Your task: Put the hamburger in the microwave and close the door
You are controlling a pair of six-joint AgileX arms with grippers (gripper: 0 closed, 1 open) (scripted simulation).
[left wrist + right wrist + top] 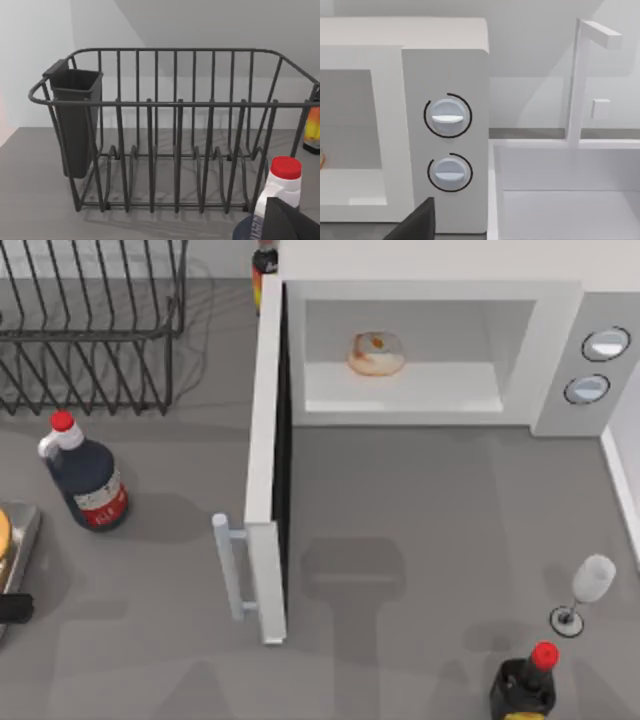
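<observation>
Your hamburger [377, 353] sits inside the microwave [430, 295], door [266, 470] swung wide open; can't tell either pincer's spread.

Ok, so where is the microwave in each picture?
Top view: the microwave stands at the back, right of centre, with its door open.
Right wrist view: the microwave is seen close up from the front.
Left wrist view: faces the wire rack instead.
Shared landmark: the two round knobs.

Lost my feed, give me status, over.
Hamburger inside microwave. Door wide open, not yet closed. Nothing on the table in its swing path.
</observation>
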